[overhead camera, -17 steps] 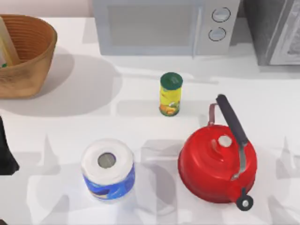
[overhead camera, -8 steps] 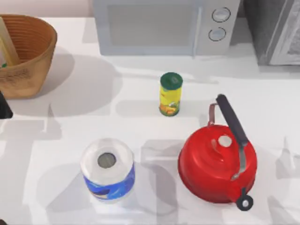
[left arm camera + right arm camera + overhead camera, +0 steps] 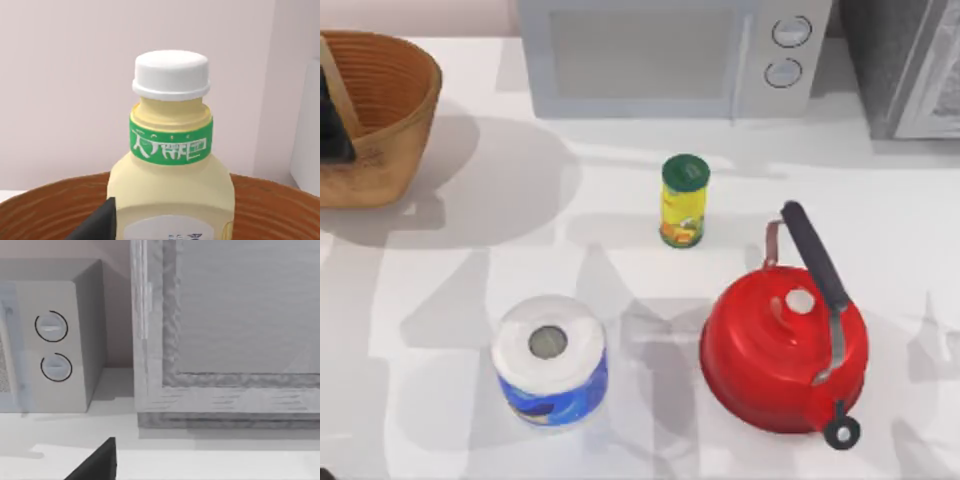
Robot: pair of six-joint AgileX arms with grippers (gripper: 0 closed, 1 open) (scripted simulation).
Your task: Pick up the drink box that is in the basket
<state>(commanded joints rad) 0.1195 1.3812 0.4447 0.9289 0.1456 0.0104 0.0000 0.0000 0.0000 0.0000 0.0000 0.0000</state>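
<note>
Reaching in over the basket (image 3: 390,110) at the counter's (image 3: 620,270) far left corner, the left end effector (image 3: 332,125) now sits as a dark shape inside the basket's rim; half a second ago it was on the bare counter just in front of the basket, and a second ago lower still along the left edge. Whether its fingers are open or closed I cannot tell. The drink box (image 3: 172,165) stands upright inside the basket, its white cap (image 3: 171,74) and green neck band rising above the woven wall in the left wrist view, very close to the camera; from above, a pale strip of it (image 3: 340,95) shows beside the end effector. Nothing else has shifted. The yellow-green can (image 3: 683,201) stands mid-counter, the paper roll (image 3: 549,358) near the front, the red kettle (image 3: 782,345) to its right, and the microwave (image 3: 670,55) along the back. None sits between the arm and the basket. The right arm is parked facing the microwave's dials (image 3: 52,347).
</note>
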